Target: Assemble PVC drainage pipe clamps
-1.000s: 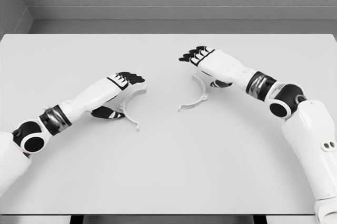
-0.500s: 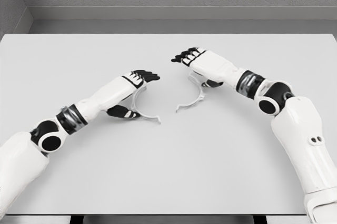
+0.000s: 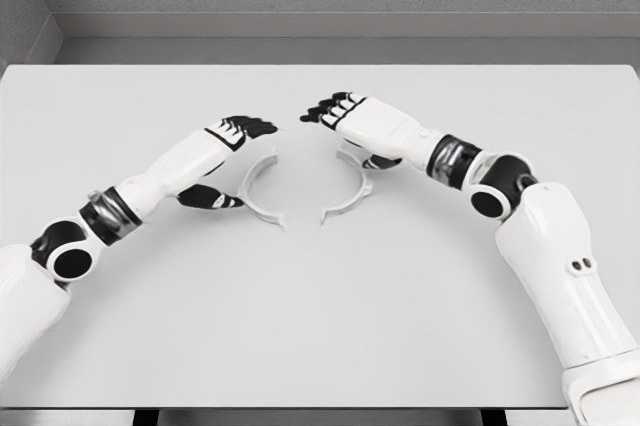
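Two thin white half-ring clamp pieces lie near the middle of the white table (image 3: 320, 326), their open sides facing each other with a small gap between. My left hand (image 3: 245, 164) reaches in over the left clamp half (image 3: 247, 191). Its thumb is against the arc's outer side and its black-tipped fingers extend above the arc's upper end. My right hand (image 3: 345, 141) holds the right clamp half (image 3: 364, 183) the same way, thumb under the palm at the arc's top. The lower ends of the two halves sit close together.
The table's back edge meets a grey wall. The left forearm crosses the left part of the table, and the right forearm and upper arm cross the right part.
Both hands have brought their clamp halves inward toward the centre. The right half slid left and the left half rotated to face it, so the gap between them has shrunk.
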